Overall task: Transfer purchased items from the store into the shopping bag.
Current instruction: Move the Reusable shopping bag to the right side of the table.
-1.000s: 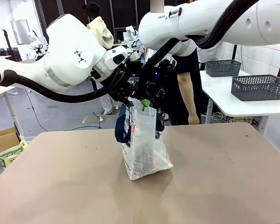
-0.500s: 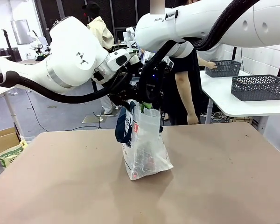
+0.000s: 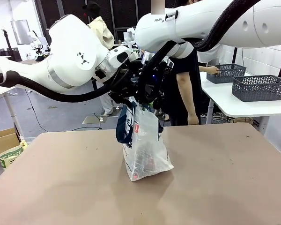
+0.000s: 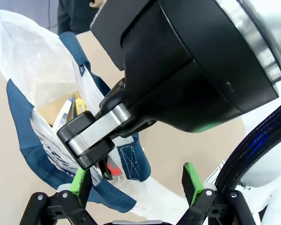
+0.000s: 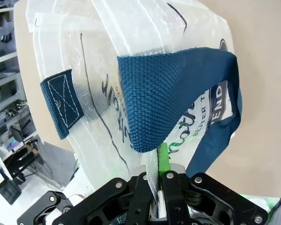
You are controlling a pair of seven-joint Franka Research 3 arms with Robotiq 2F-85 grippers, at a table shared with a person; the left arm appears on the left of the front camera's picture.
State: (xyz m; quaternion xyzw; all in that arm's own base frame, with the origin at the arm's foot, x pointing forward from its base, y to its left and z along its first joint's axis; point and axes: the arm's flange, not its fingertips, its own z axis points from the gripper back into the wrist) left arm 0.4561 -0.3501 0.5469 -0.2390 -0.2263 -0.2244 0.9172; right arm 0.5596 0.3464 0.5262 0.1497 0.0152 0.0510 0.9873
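Note:
The whitish shopping bag (image 3: 147, 152) stands upright mid-table with its navy straps hanging at the top. My right gripper (image 3: 146, 102) is shut on the bag's plastic rim just below a navy strap (image 5: 178, 93), a green pad (image 5: 163, 157) showing between the closed fingers (image 5: 145, 187). My left gripper (image 4: 133, 180) is open right beside it, over the bag's mouth, with the other strap (image 4: 131, 161) lying between its green pads. Inside the bag (image 4: 33, 61) lie a white-and-blue marker (image 4: 63, 115), a yellow thing (image 4: 79, 107) and a small red-and-black object (image 4: 108, 169). The black pen is hidden.
A person (image 3: 187, 93) stands behind the table, reaching a hand to a grey mesh basket (image 3: 225, 69) on a white side table at right. A second basket (image 3: 260, 87) sits nearer. A cardboard box (image 3: 4, 140) stands on the floor at left.
Both grippers have hardly moved at the bag's top. The person's hand has reached to the far basket.

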